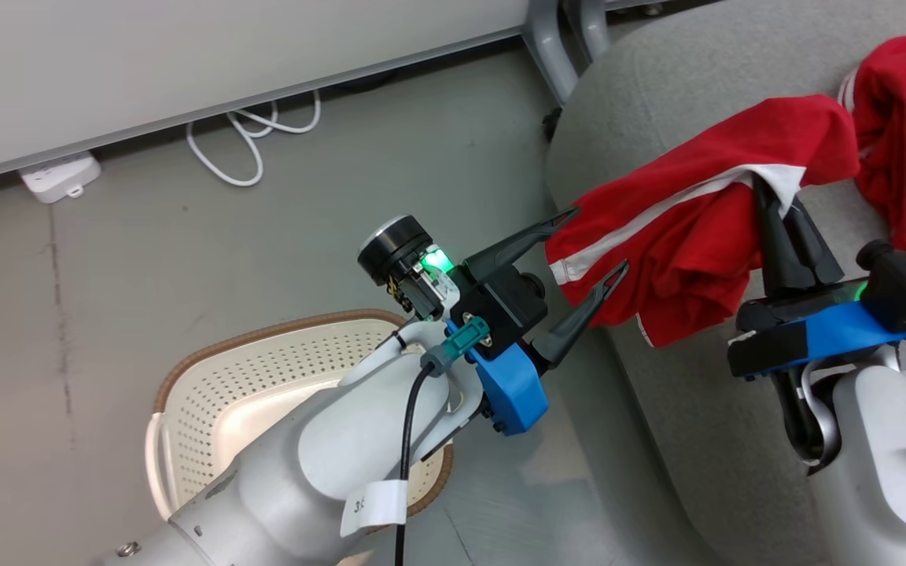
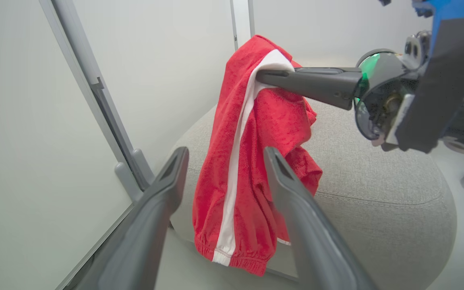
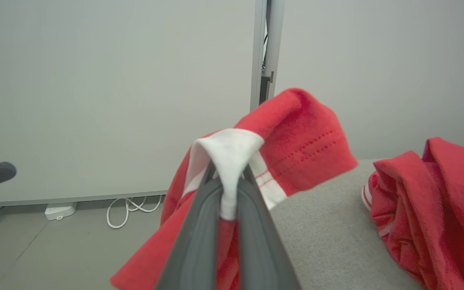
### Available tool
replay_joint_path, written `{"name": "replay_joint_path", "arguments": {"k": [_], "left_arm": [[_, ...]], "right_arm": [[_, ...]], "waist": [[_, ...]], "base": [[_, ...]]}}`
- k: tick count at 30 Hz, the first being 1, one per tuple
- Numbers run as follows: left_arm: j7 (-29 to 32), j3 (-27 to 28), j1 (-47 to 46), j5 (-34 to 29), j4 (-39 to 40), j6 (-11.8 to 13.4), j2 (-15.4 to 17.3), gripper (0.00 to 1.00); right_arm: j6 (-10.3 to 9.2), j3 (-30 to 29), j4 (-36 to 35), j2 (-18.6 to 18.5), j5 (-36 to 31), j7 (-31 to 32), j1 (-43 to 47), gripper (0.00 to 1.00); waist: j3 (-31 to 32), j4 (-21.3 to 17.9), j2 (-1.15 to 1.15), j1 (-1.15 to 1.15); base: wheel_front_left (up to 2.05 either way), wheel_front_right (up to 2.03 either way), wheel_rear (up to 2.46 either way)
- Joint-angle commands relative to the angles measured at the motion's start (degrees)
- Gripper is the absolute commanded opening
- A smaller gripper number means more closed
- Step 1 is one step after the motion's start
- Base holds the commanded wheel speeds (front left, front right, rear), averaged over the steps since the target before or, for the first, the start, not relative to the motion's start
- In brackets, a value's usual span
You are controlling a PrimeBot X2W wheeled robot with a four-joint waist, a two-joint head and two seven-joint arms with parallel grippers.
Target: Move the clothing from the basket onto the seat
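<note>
The right claw (image 1: 771, 200) is pinched shut on the white trim of one red garment (image 1: 673, 228); the cloth hangs from that single hold at the rounded edge of the grey seat (image 1: 657, 102), most of it drooping down past the side rather than lying on top; whether it rests on the cushion I cannot tell. The left claw (image 1: 598, 240) is spread wide and holds nothing; its fingers point at the hanging cloth's outer edge, very near it. A second red garment (image 1: 901, 134) lies heaped on the seat's top, apart from the held one. The basket (image 1: 264, 334) sits on the floor under the left arm; the part that shows has no red in it.

The cloth looks light, soft and quite limp; it will likely sag, fold and swing with any move, and give no resistance. The doubled white trim seems the firmest place to grip, and the gathered hem at the bottom the next best. Let go here, it would probably slide off the curved edge; carrying it further over the cushion first seems wiser.
</note>
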State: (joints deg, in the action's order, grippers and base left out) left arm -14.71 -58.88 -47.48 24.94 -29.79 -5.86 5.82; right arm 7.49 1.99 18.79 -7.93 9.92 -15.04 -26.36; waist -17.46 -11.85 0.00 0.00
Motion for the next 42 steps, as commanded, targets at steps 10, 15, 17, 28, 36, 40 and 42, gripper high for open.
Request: {"name": "replay_joint_path", "arguments": {"k": [10,15,17,28,36,40,42], "left_arm": [[0.5,-2.1,-0.3,0.2,-0.7,-0.4,-0.1,1.0],[0.3,-2.3,-1.0,0.4,-1.0,-0.5,-0.2,1.0],[0.3,-2.3,-1.0,0.5,-1.0,-0.5,-0.2,1.0],[0.1,-2.2,-2.1,0.4,-0.7,0.2,0.5,1.0],[1.0,-2.4,-4.5,-0.4,0.3,0.4,1.6,1.0],[1.6,-2.4,-6.4,-1.2,1.2,0.7,2.1,1.0],[1.8,-2.5,-7.5,-1.8,1.7,0.8,2.4,1.0]], "right_arm": [[0.01,-4.5,-1.5,0.4,0.1,-0.2,3.1,0.0],[0.01,-4.9,-1.7,0.8,-0.2,-0.2,2.9,0.0],[0.01,-4.9,-1.8,0.9,-0.2,-0.2,2.8,0.0],[0.01,-4.1,-4.2,-1.6,-1.0,-0.2,-4.8,0.0],[0.01,-8.2,-7.1,-8.9,-2.1,-0.2,-18.2,0.0],[0.01,-13.7,-6.5,-14.9,-2.6,-0.2,-25.4,0.0],[0.01,-17.3,-5.2,-18.0,-1.9,-0.2,-28.7,0.0]], "waist": [[-2.2,-4.0,0.0,0.0],[-2.8,-4.4,0.0,0.0],[-2.9,-4.4,0.0,0.0],[-4.7,-4.3,0.0,0.0],[-9.4,-4.0,0.0,0.0],[-12.9,-3.6,0.0,0.0],[-14.8,-3.3,0.0,0.0]], "base": [[0.0,0.0,0.0],[0.0,0.0,0.0],[0.0,0.0,0.0],[0.0,0.0,0.0],[0.0,0.0,0.0],[0.0,0.0,0.0],[0.0,0.0,0.0]]}}
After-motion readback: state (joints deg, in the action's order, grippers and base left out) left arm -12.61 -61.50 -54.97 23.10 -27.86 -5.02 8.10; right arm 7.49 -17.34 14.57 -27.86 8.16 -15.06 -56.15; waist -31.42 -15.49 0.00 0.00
